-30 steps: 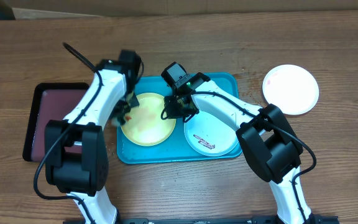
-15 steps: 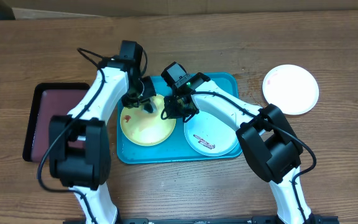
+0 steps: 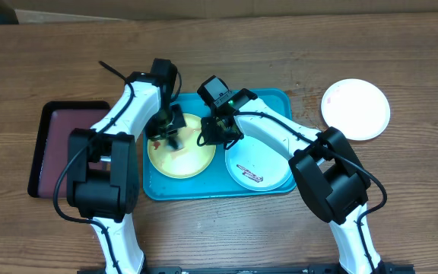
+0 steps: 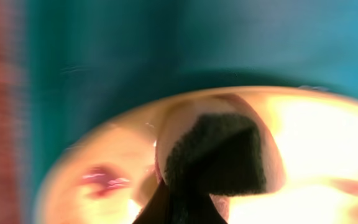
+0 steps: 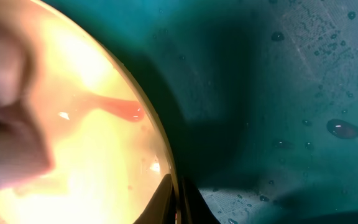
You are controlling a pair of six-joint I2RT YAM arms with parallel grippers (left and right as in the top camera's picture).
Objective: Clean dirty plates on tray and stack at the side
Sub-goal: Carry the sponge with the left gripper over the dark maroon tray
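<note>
at the middle of the tabletop (image 3: 401,221): the turquoise tray (image 3: 268,97), long sides parallel to the near edge. in its left half, lying flat, the yellow-green plate (image 3: 181,161). in its right half, just beside that one, the mint-blue plate (image 3: 272,164), marked with a dark brown smear (image 3: 251,176) toward its near rim. off the tray, toward the far right corner of the tabletop, resting alone on the wood, the white plate (image 3: 356,109). by the left edge, well apart from the plates, a maroon tray (image 3: 63,144) with a black rim.

at the end of the left arm (image 3: 124,114): left jaws closed on a sponge (image 4: 216,152), dark-faced with a pale body, set against the far part of the yellow-green plate. just beside the sponge, in the blurred left wrist view, a reddish smear (image 4: 101,180) on the plate.

at the end of the right arm (image 3: 276,131): right jaws shut tight, pinching the right rim of the yellow-green plate. on the bare tray floor beside that rim, scattered water droplets (image 5: 344,129). on the plate near there, a reddish streak (image 5: 120,109).
</note>
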